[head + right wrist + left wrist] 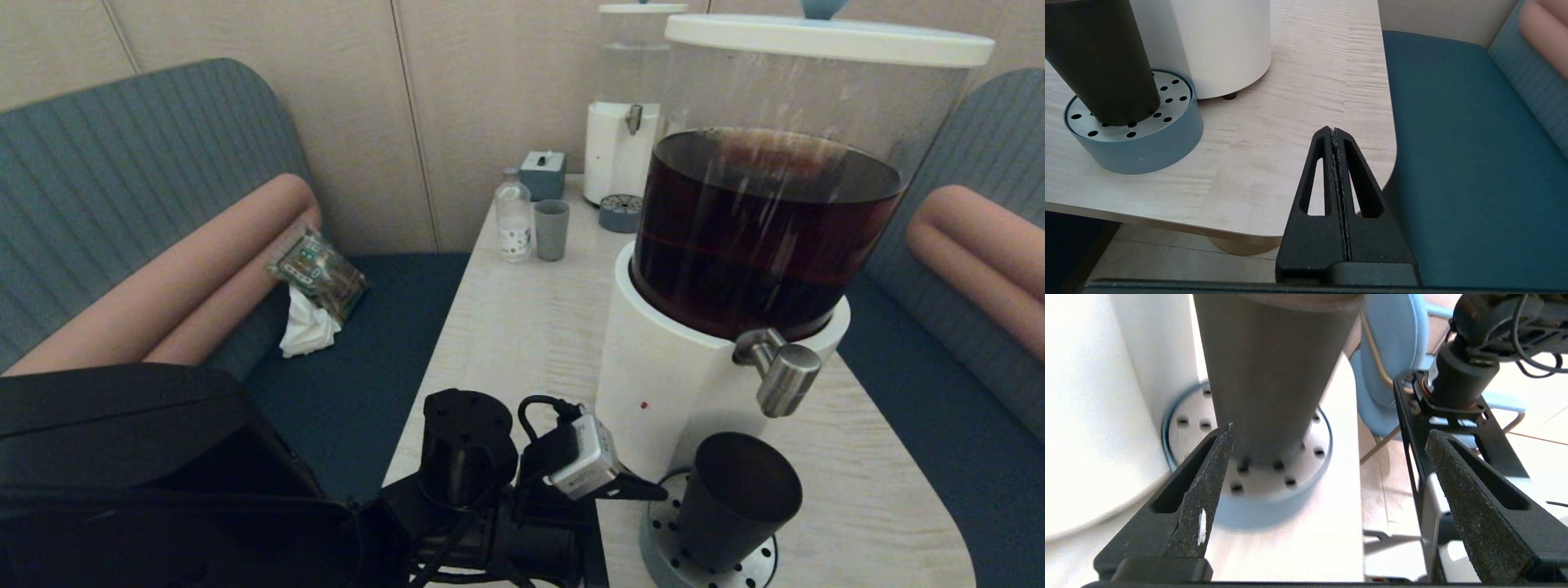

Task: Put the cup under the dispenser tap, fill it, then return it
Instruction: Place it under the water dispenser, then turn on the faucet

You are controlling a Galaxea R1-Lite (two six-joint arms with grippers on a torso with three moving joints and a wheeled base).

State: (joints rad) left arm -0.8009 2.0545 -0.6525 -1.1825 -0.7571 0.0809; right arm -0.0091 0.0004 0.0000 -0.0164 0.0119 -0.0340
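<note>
Left gripper (1327,457), at the counter's (522,327) near edge: jaws spread wide, gripping nothing. Small matte black tapered cup (735,498): upright on the round perforated blue-grey drip tray (755,563), just beyond those jaws, below the stubby brushed-steel dispenser tap (780,371). Right gripper (1336,134), beside the counter's corner: jaws pressed together.

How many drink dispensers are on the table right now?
2. The big dispenser with dark brown liquid stands near the table's front, the black cup on its drip tray. The smaller clear-liquid dispenser stands at the far end by the wall. Others may be hidden.
</note>
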